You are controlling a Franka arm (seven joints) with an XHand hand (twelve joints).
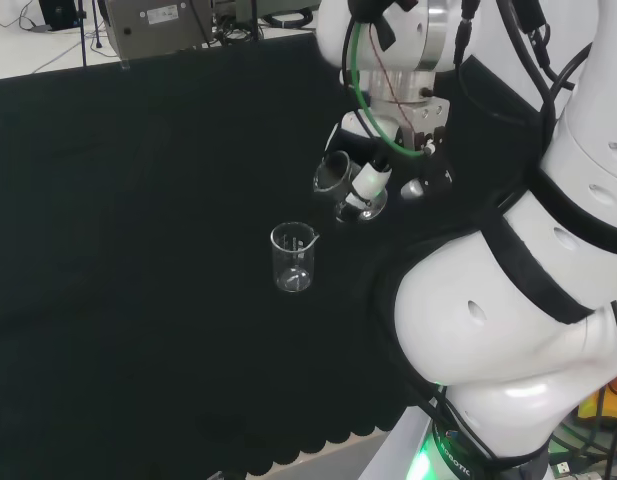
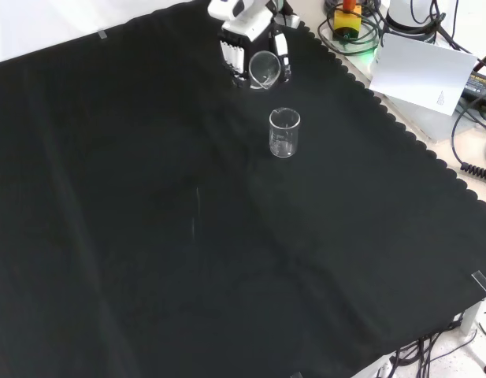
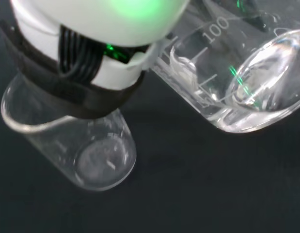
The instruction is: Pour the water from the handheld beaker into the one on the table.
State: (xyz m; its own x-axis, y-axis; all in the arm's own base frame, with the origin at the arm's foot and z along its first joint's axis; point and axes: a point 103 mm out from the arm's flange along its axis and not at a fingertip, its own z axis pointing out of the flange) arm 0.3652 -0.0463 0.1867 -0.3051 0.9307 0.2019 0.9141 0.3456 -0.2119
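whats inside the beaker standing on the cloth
The standing beaker looks empty: its bare bottom shows through in the wrist view. The hand holds the other beaker tilted beside it. A finger covers part of the standing beaker's rim.

Head view: a beaker [image 1: 293, 258] stands upright on the cloth [image 1: 138, 250], to the lower left of the hand [image 1: 373, 170]. A second beaker [image 1: 335, 176] is held tilted in the hand, above the cloth. Front view: the held beaker [image 2: 264, 69] lies behind the standing beaker [image 2: 283, 132], near the cloth's far edge.
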